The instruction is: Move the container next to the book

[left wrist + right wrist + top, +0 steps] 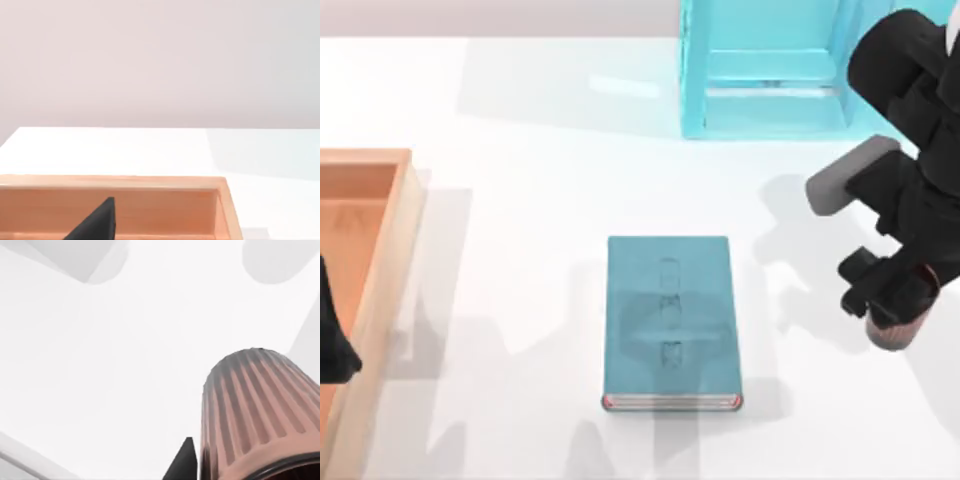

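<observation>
at the table's right side, a cup in transit

right of the book (668, 322), my right gripper (892, 300) has its jaws clamped on the container (897, 328), a small ribbed pinkish-brown cup. in the top view the cup shows just under my dark fingers, well apart from the book's right edge, with bare white table (520, 200) between them. my right wrist view looks along the cup's ribbed wall (255, 410) toward plain white surface, and the cup looks lifted rather than standing, though i cannot be sure of the gap beneath it.

the book lies flat and closed near the middle of the table, teal cover up, pale page edges toward the near side. a cyan shelf unit (770, 70) stands at the far side, right of centre. a wooden tray (390, 250) sits at the left edge, where my left arm (332, 340) is parked; its wrist view shows the tray's rim (115, 181).

by my reading the step in hand is the carry. the next move calls for travelling left until the cup is just beside the book's right edge, lowering it upright onto the table without nudging the book, then letting go.
</observation>
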Controlling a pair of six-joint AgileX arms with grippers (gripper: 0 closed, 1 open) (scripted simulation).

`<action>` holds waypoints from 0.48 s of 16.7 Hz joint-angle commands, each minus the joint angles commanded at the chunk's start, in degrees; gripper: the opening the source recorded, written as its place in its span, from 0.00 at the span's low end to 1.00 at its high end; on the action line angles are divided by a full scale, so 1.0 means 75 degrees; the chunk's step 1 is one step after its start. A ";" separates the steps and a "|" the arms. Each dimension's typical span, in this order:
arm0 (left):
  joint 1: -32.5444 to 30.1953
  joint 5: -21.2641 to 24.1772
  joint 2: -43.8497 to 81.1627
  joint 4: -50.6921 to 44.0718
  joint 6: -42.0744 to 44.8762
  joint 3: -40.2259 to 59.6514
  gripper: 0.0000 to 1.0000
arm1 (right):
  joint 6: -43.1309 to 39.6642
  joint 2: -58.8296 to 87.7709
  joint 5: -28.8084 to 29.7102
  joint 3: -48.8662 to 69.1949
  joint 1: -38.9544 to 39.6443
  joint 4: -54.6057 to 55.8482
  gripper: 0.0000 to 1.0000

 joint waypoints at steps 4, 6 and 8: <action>0.0000 0.0000 0.0000 0.0000 0.0000 0.0000 1.00 | 0.2946 0.0758 -0.0084 0.1082 0.0428 -0.0133 0.00; 0.0000 0.0000 0.0000 0.0000 0.0000 0.0000 1.00 | 0.4097 0.1002 -0.0118 0.1491 0.0507 -0.0133 0.00; 0.0000 0.0000 0.0000 0.0000 0.0000 0.0000 1.00 | 0.4964 0.1158 -0.0144 0.1791 0.0524 -0.0102 0.00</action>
